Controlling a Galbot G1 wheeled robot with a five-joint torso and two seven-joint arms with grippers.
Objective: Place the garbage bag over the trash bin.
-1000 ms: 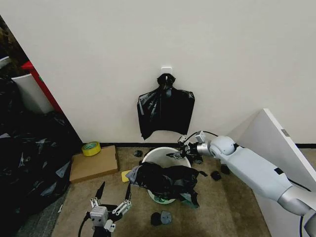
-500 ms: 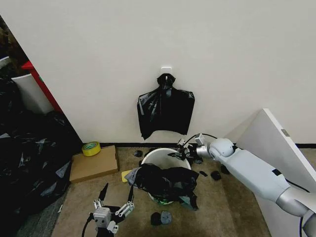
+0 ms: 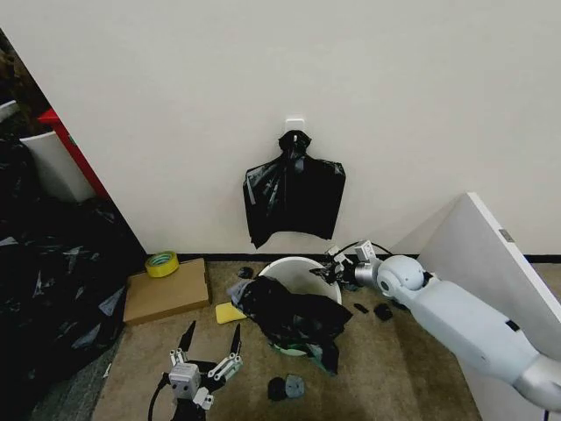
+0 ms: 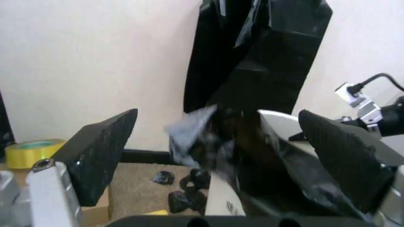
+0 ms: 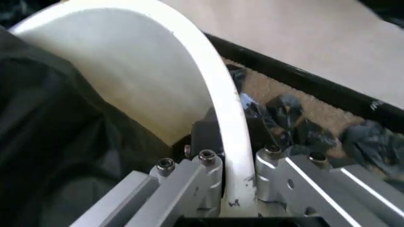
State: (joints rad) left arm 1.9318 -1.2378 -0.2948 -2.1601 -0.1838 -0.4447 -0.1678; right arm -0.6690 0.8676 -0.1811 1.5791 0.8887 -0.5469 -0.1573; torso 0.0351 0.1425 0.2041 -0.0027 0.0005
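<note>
Nearest the robot, the left gripper point(image 3: 209, 351) hovered well above the carpet with its two dark fingers point(image 4: 104, 146) spread wide and nothing between them. Just beyond it lay one yellow sponge point(image 3: 230, 312) and, to the left, one flat cardboard box point(image 3: 166, 290) carrying one roll of yellow tape point(image 3: 161, 263); several small dark scraps point(image 3: 287, 387) dotted the floor. The garbage bag point(image 3: 294, 317), glossy, black and crumpled, draped over the near rim of the trash bin point(image 3: 298, 271), leaving the far rim bare. The right gripper point(image 3: 335, 272) was clenched on that far rim, one finger inside the white wall point(image 5: 158, 80) and one outside. Behind, one flat black bundle point(image 3: 294, 195) hung on the wall.
</note>
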